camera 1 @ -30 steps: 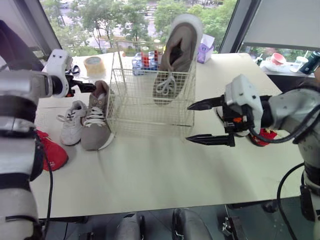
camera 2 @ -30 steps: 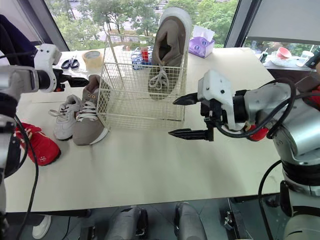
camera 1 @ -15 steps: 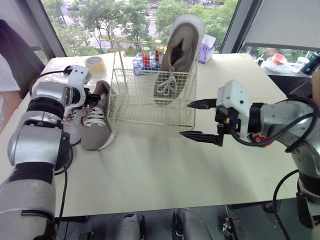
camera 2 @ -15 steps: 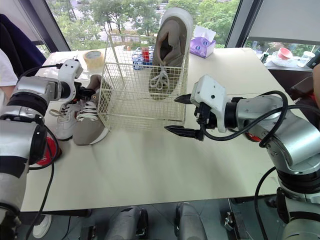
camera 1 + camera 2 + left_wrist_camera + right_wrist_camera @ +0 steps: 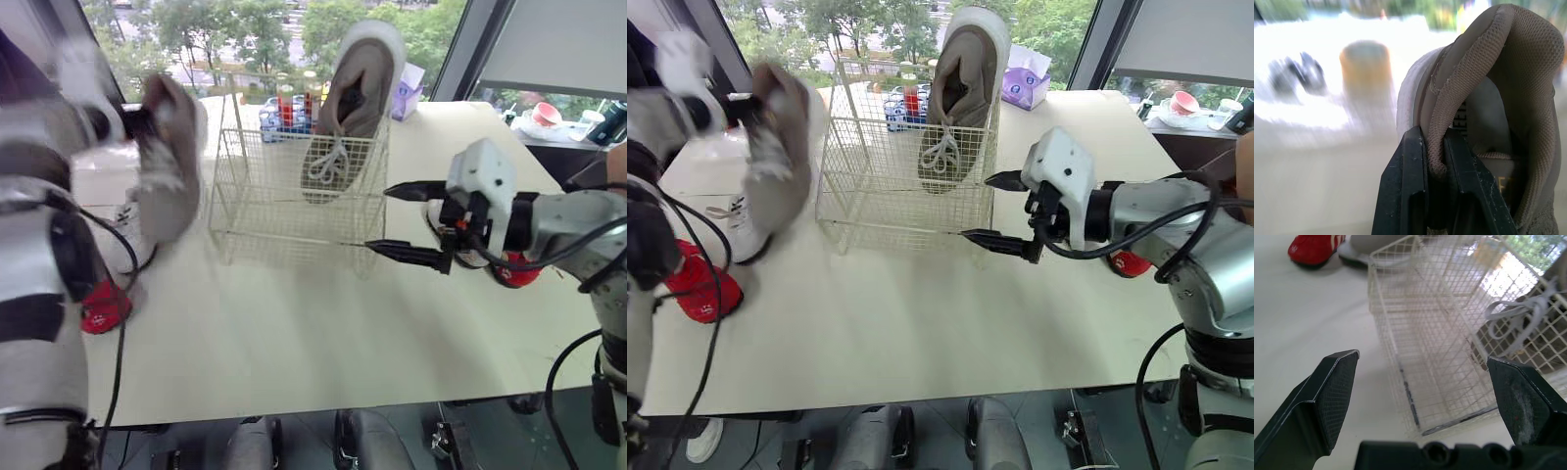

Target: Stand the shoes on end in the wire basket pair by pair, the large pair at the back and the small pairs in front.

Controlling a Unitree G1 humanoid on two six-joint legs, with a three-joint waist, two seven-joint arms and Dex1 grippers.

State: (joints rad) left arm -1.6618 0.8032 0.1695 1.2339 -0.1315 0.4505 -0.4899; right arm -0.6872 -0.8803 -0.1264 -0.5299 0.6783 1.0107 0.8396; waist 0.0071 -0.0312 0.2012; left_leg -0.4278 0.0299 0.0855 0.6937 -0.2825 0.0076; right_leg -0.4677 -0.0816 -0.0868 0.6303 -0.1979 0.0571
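Note:
My left gripper (image 5: 1432, 138) is shut on the heel collar of a large taupe shoe (image 5: 167, 166), which hangs toe-down above the table, left of the wire basket (image 5: 284, 201). Its twin (image 5: 353, 98) stands on end in the basket's back right corner, sole facing away. My right gripper (image 5: 377, 218) stands open at the basket's front right corner, with nothing between its fingers (image 5: 1332, 391). A small white shoe (image 5: 735, 223) lies on the table below the lifted shoe. One red shoe (image 5: 696, 289) lies at the far left and another (image 5: 514, 274) behind my right arm.
A tape roll (image 5: 1364, 73) and scissors (image 5: 1300, 78) lie on the table behind the lifted shoe. Bottles (image 5: 284, 108) and a purple tissue box (image 5: 1024, 90) stand behind the basket. The basket's left and front parts hold nothing.
My left gripper shut on the taupe shoe's heel and lifted it off the table, toe hanging down. My right gripper stayed open by the basket's front right corner.

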